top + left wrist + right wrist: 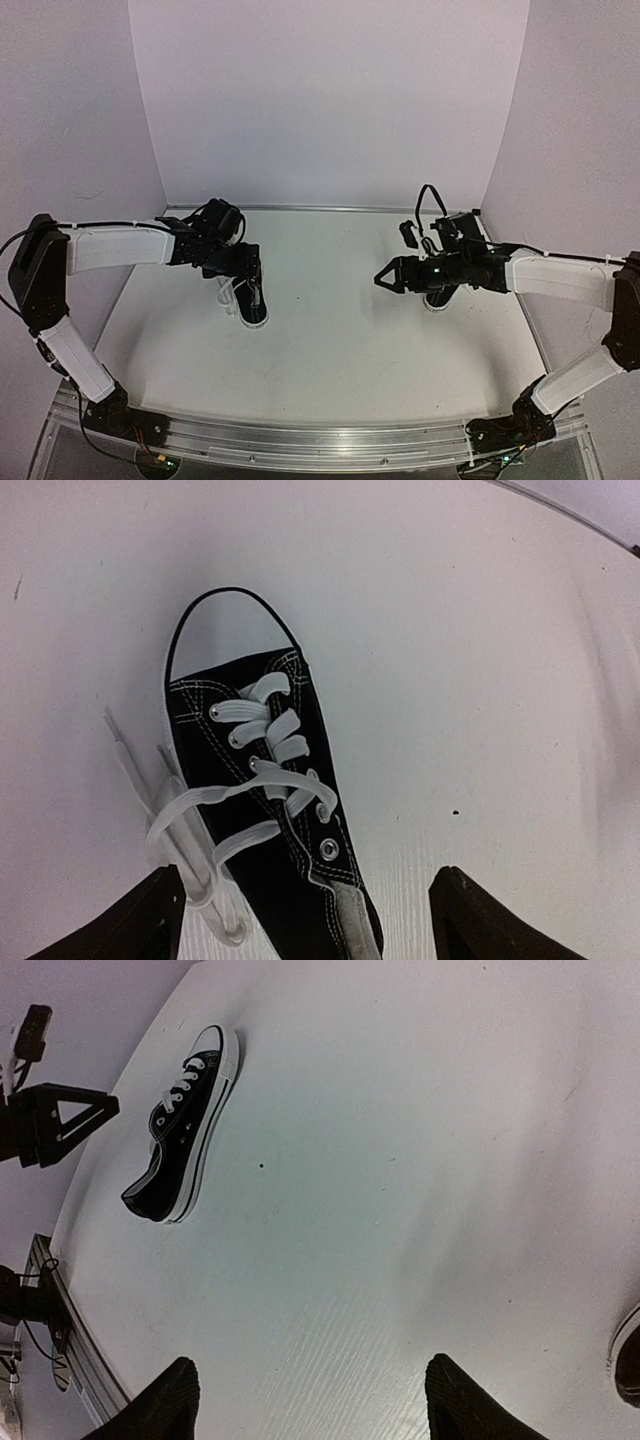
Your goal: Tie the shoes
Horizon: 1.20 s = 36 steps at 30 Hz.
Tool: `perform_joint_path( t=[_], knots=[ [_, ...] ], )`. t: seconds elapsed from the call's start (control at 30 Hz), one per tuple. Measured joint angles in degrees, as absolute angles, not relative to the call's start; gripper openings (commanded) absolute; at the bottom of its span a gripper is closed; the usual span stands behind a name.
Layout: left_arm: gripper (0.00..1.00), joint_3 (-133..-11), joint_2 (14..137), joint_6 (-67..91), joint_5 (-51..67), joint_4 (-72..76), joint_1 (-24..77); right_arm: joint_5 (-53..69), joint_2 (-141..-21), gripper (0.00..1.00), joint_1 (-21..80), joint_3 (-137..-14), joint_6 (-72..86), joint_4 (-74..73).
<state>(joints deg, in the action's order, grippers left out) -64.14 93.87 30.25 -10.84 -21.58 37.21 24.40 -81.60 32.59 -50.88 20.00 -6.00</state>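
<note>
At the near edge of the white table (330,380), a metal rail (320,438) carrying both arm bases. Farther in on the left, the first shoe (254,310): black canvas, white sole and toe cap, flat on the table, heel toward the rail. Above it, the left gripper (250,272), pointing down and covering the toe end in the top view. Left fingers (130,925) spread wide, holding nothing, one to each side of the shoe's opening. White laces (195,825) untied: threaded through the eyelets, with loose loops and ends spilling off one side onto the table. Just beside the shoe, one dark speck (455,812) on the table.

On the right, well apart, the right gripper (385,278) aimed toward the table's middle. Right fingers (150,1405) likewise parted and empty. Under that arm's wrist, mostly hidden, the second shoe (437,300), only a sliver of sole in the right wrist view. Behind everything, pale walls (320,100).
</note>
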Motion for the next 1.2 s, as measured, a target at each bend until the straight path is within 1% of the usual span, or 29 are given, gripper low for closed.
perform_joint_path(
  t=[0.17,0.33,0.37,0.4,0.47,0.53,0.57,0.8,0.93,1.2],
  knots=[
    [0.7,-66.32,100.78,30.04,-9.54,-21.55,37.21,23.43,-81.6,0.82,33.91,-50.65,20.59,-5.48],
    [0.48,-66.35,104.01,30.4,-8.57,-21.58,37.21,22.92,-81.6,0.84,33.91,-50.65,20.73,-5.15],
    [0.43,-66.35,104.22,30.33,-8.45,-21.52,37.21,22.84,-81.61,0.84,33.91,-50.65,20.83,-5.15],
    [0.36,-66.35,104.3,30.33,-8.33,-21.5,37.21,22.79,-81.62,0.84,33.91,-50.65,20.92,-5.15],
    [0.19,-66.37,104.31,30.66,-7.96,-21.42,37.23,22.78,-81.62,0.84,33.91,-50.65,21.08,-5.13],
    [0.04,-66.4,104.35,30.91,-7.6,-21.5,37.23,22.77,-81.62,0.84,33.91,-50.65,21.17,-5.01],
    [0.01,-66.43,104.36,30.98,-7.57,-21.53,37.23,22.76,-81.62,0.84,33.91,-50.65,21.24,-4.86],
    [0.0,-66.72,103.92,31.39,-7.53,-22.25,37.34,22.81,-81.65,0.84,33.91,-50.65,21.73,-3.82],
    [0.0,-66.64,101.25,31.56,-7.02,-24.33,38.14,22.98,-81.65,0.84,33.91,-50.65,22.22,-3.47],
    [0.0,-66.55,95.58,33.27,-6.3,-24.96,46.28,23.58,-81.65,0.83,33.98,-50.65,23.13,-2.82]
  ],
)
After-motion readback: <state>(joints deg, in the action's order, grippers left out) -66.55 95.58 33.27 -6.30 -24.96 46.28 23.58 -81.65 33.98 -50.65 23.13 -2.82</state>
